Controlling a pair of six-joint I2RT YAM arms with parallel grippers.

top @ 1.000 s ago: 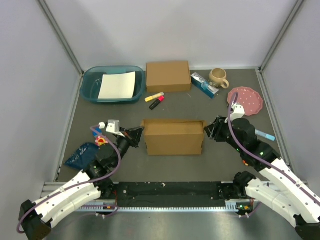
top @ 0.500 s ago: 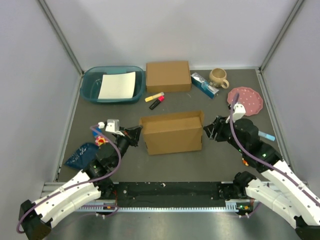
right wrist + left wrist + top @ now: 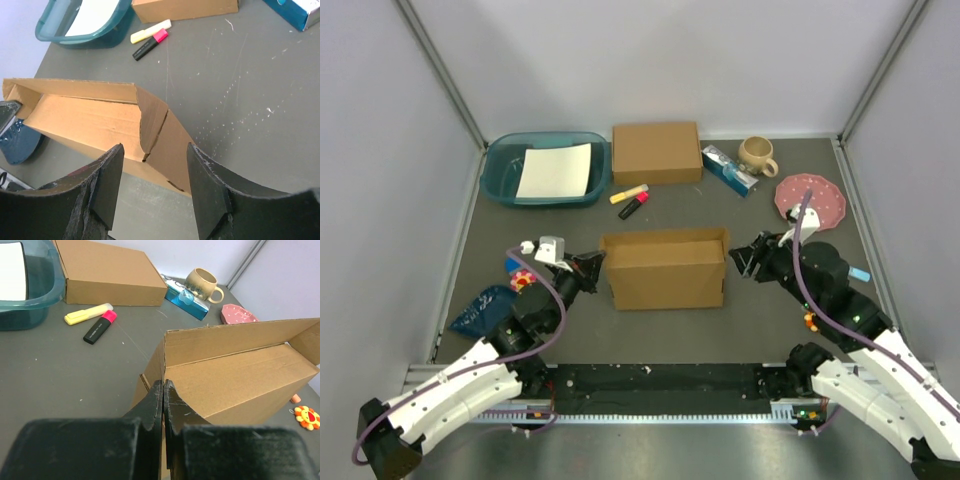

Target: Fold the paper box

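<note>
Mid-table btwn both arms: paper box (image 3: 665, 268), long side running left-right, top open, rear lid flap standing up. L gripper (image 3: 592, 268) is at the box's left end, fingers (image 3: 152, 405) pressed tight together right at the corner edge; can't tell if cardboard is pinched btwn them. R gripper (image 3: 742, 262) is just beside the box's right end, fingers (image 3: 112, 170) spread fairly wide, holding nothing. Far side of table: smaller closed box (image 3: 656, 152), teal tub (image 3: 500, 175) w/ white sheet (image 3: 555, 170), 2 markers (image 3: 630, 198), mug (image 3: 757, 154), pink plate (image 3: 815, 200)
</note>
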